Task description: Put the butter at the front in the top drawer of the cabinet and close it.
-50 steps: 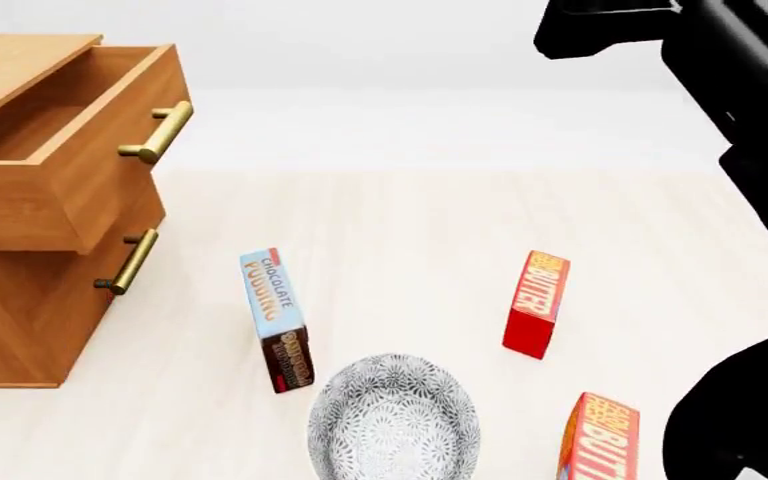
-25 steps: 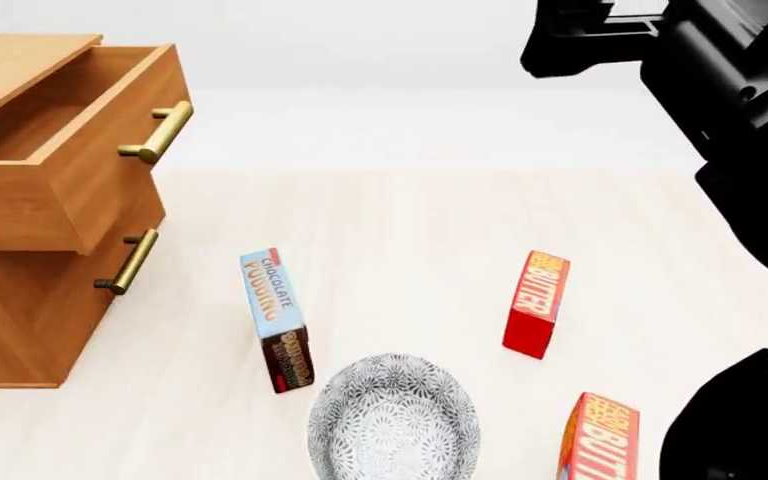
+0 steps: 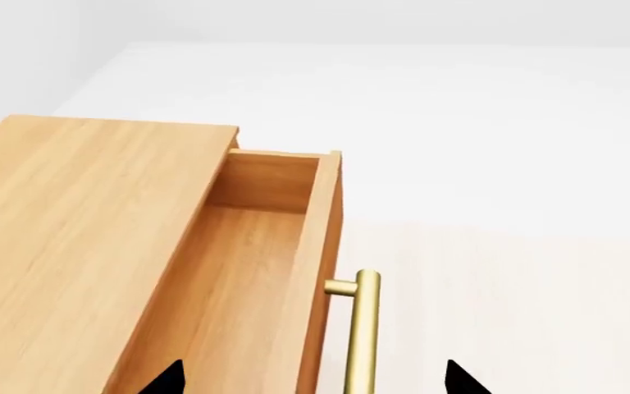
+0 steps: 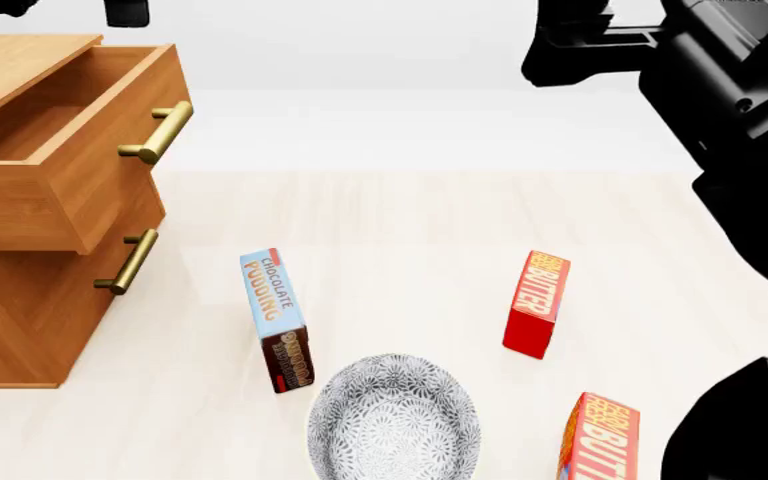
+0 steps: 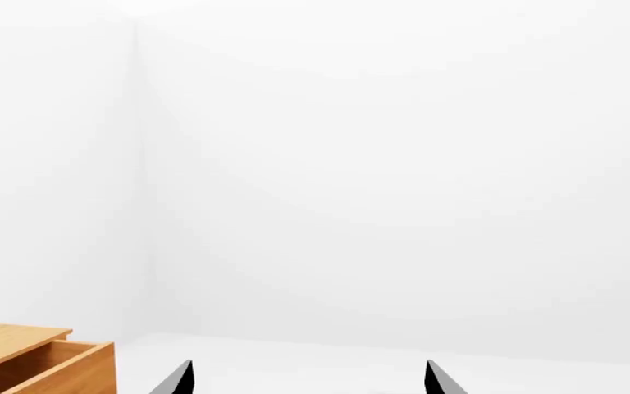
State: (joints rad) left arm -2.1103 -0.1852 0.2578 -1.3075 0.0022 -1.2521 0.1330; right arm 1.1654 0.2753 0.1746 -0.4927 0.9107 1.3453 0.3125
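head view shows butter point(image 4: 535, 304), left wrist — only open top drawer point(image 3: 260, 271)

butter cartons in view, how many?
2. One butter carton stands on the floor right of the chocolate pudding box. The second butter carton is nearer the camera, right of the patterned bowl, cut off by the frame edge. The open top drawer looks empty.

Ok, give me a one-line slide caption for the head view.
Top drawer open and empty; two butter cartons, a pudding box and a patterned bowl wait on the floor.
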